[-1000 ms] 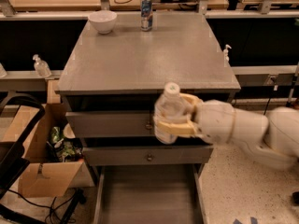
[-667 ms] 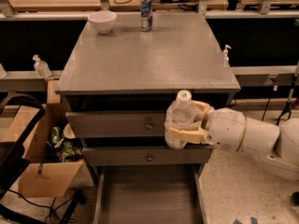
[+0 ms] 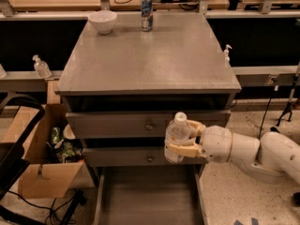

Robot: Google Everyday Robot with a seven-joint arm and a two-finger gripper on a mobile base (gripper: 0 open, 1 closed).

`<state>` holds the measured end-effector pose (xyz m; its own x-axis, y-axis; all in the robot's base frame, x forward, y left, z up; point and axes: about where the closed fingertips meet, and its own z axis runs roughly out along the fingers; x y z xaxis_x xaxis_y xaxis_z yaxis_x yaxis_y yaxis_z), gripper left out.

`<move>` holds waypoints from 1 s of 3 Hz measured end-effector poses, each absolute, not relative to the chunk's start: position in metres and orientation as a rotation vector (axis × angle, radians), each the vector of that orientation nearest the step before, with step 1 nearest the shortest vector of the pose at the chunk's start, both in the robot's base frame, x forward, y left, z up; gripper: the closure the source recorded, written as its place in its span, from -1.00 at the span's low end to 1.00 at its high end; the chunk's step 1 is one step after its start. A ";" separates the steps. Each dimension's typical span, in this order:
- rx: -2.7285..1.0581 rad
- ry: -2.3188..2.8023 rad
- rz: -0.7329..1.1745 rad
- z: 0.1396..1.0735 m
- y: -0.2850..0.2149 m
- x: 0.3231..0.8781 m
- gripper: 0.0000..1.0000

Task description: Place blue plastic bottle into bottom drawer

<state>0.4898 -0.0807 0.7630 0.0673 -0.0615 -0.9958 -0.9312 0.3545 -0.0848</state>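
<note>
The clear plastic bottle (image 3: 176, 136) with a white cap stands upright in my gripper (image 3: 183, 138), whose tan fingers (image 3: 182, 148) wrap around it. It hangs in front of the two upper drawer fronts, above the right part of the open bottom drawer (image 3: 145, 198). The drawer is pulled out, its grey floor bare. My white arm (image 3: 255, 152) reaches in from the right.
A grey cabinet top (image 3: 150, 55) holds a white bowl (image 3: 102, 21) and a blue-and-silver can (image 3: 146, 6) at the back. A cardboard box (image 3: 35, 161) with clutter stands left of the cabinet. Small pump bottles sit at the left (image 3: 41, 66) and right (image 3: 227, 52).
My gripper has carried the bottle down and a little to the right, from the top drawer front to lower, over the open bottom drawer.
</note>
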 end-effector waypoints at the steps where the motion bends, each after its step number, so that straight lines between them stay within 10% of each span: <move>1: -1.067 1.349 0.878 0.704 -0.092 0.488 1.00; 3: -1.185 1.401 0.846 0.610 -0.102 0.479 1.00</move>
<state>0.4790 -0.1018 0.6103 0.0587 -0.2064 -0.9767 -0.9604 0.2553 -0.1116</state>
